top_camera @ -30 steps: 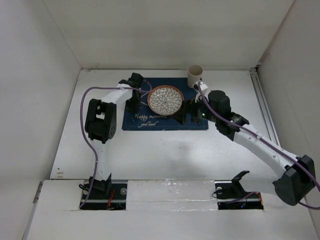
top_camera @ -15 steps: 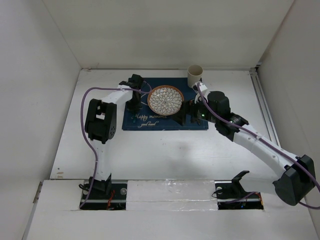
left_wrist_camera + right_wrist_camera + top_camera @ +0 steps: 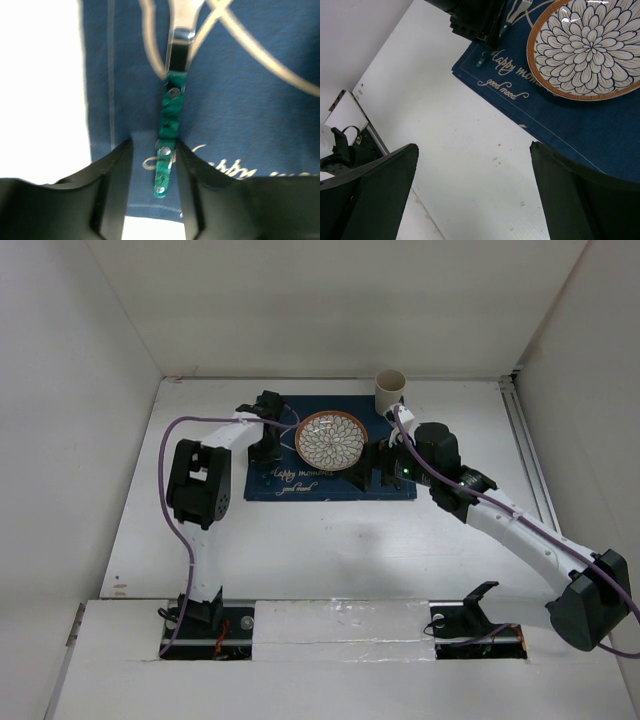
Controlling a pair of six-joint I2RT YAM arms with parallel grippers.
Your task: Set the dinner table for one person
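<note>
The white dinner table (image 3: pixel 330 540) carries a navy placemat (image 3: pixel 330 480) with a flower-patterned plate (image 3: pixel 331 439) on it. A utensil with a green handle (image 3: pixel 167 145) lies on the placemat's left part. My left gripper (image 3: pixel 152 150) is low over it, open, with the handle between the fingers and close to the right finger. The top view shows the left gripper (image 3: pixel 268 445) left of the plate. My right gripper (image 3: pixel 474 146) is wide open and empty above the bare table by the placemat's front edge; in the top view (image 3: pixel 365 468) it is right of the plate.
A cream cup (image 3: pixel 390 392) stands at the back, on the placemat's right corner. White walls enclose the table at the left, back and right. The right wrist view shows the plate (image 3: pixel 587 47) and the green handle's end (image 3: pixel 481 61) under the left gripper.
Hardly anything differs; the left arm has shifted only slightly over the placemat's left part, and the right arm is still.
</note>
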